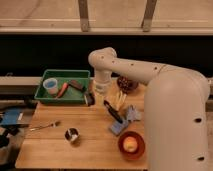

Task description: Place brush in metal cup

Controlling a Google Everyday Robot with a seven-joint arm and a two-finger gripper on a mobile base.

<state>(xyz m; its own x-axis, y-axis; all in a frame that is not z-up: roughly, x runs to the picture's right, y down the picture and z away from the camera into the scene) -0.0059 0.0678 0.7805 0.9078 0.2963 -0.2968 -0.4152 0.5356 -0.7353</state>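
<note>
The brush is above the wooden bench (90,152), well apart from the metal cup. Nearest, at the front right, sits a red bowl (131,145) with a round yellow fruit (130,144) in it. To the left, toward the front, the small shiny cup stands upright and alone on bare wood. A thin silver fork (45,127) lies further left, close to the bench's edge.

Over mid-bench, the brush's black handle runs on a slant, with its near end toward the red bowl and its far end toward the arm. A blue-grey patch (119,128) lies at its near end, and whether that is the bristle head cannot be told.

Behind, the hand (90,98) hangs low from the white arm (135,70), at the right rim of a green tray (45,95) and just left of the handle's far end. Whether it is around the brush, and whether it is spread or pressed together, cannot be told. Pale yellow pieces (118,97) lie to its right.

The tray holds a pale blue plastic cup (50,86), a red item (62,90) and a dark one (76,85).
</note>
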